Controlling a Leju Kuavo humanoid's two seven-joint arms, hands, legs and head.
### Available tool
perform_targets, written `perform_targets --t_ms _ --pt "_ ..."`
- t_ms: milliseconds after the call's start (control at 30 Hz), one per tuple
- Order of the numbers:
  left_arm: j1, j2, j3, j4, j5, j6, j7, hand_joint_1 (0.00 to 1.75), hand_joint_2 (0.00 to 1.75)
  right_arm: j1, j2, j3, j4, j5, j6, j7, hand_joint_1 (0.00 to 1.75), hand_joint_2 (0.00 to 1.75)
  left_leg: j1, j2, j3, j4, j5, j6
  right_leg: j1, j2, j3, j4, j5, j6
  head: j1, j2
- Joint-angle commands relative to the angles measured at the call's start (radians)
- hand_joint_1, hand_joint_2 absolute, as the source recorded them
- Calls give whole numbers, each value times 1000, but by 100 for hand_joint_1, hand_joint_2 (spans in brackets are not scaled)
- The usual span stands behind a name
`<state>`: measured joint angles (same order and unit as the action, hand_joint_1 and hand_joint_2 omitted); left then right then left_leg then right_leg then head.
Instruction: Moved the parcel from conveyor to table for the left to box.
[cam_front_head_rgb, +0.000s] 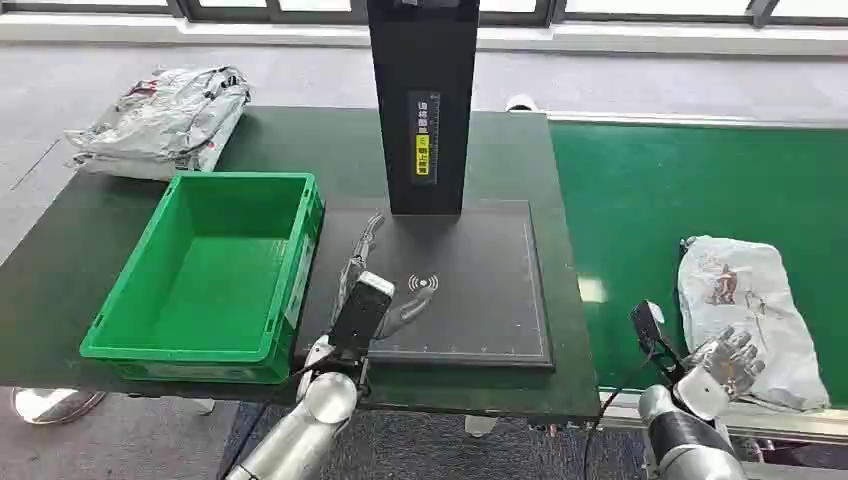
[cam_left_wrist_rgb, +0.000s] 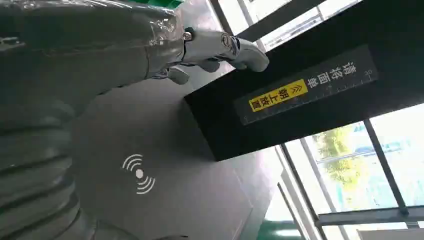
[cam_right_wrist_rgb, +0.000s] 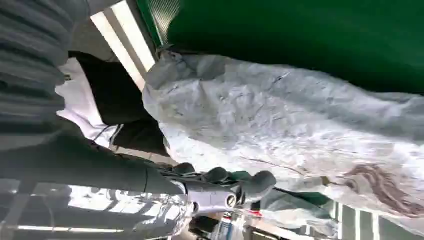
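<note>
1. One right hand was found at the near edge of the grey parcel, fingers spread, holding nothing.
2. The parcel lay flat on the green conveyor, not yet on the table.
3. Advice: close over the bag's edge, gathering slack film.
4. The left hand rested spread on the scanner pad, beside the green box.

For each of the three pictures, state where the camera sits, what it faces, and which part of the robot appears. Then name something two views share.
Head view: high on the body, looking down at the table, green crate and conveyor; both arms show.
Left wrist view: behind the left hand, facing the scanner pad and black post.
Right wrist view: behind the right hand, facing the parcel.
Shared: head and right wrist views both show the parcel on the conveyor.
</note>
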<state>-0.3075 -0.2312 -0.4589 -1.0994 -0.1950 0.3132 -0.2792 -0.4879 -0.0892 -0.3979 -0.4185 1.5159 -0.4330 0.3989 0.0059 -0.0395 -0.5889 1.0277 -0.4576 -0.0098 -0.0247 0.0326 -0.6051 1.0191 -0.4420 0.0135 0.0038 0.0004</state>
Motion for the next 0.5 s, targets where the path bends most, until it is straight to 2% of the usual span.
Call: perform_targets --t_ms 33,133,167,233,267,367,500 --pt "-75 28 14 88 24 -16 1 0 175 26 -29 0 101 44 69 94 0 175 2 1 1 -3 1 0 3 -6 3 -4 1 -2 0 0" --pt "-107 17 20 116 32 -25 4 0 175 20 -36 -12 118 30 117 105 0 175 2 0 0 -1 1 0 2 -6 2 -3 1 -2 0 0" --pt "-113 16 20 123 33 -28 4 0 175 17 -35 -26 123 12 139 95 175 175 2 0 0 -1 2 0 3 -7 2 -4 2 -2 0 0" --pt "-126 22 24 138 40 -29 -6 0 175 -1 -5 -144 132 -148 256 -49 175 175 1 0 1 1 1 1 2 -4 3 -2 0 0 0 0" --pt "-129 23 24 140 41 -31 -7 0 175 -4 -2 -152 135 -162 275 -60 175 175 2 0 0 -1 2 1 3 -6 3 -4 2 -1 0 0" --pt "-133 27 30 138 43 -29 -9 0 175 -8 14 -159 128 -185 273 -91 175 175 2 3 1 -1 2 2 3 -3 4 -6 3 1 0 0" --pt "-119 33 32 128 41 -19 -13 0 175 -12 24 -139 102 -183 204 -137 175 175 3 4 3 0 2 3 3 0 7 -8 5 5 0 0"
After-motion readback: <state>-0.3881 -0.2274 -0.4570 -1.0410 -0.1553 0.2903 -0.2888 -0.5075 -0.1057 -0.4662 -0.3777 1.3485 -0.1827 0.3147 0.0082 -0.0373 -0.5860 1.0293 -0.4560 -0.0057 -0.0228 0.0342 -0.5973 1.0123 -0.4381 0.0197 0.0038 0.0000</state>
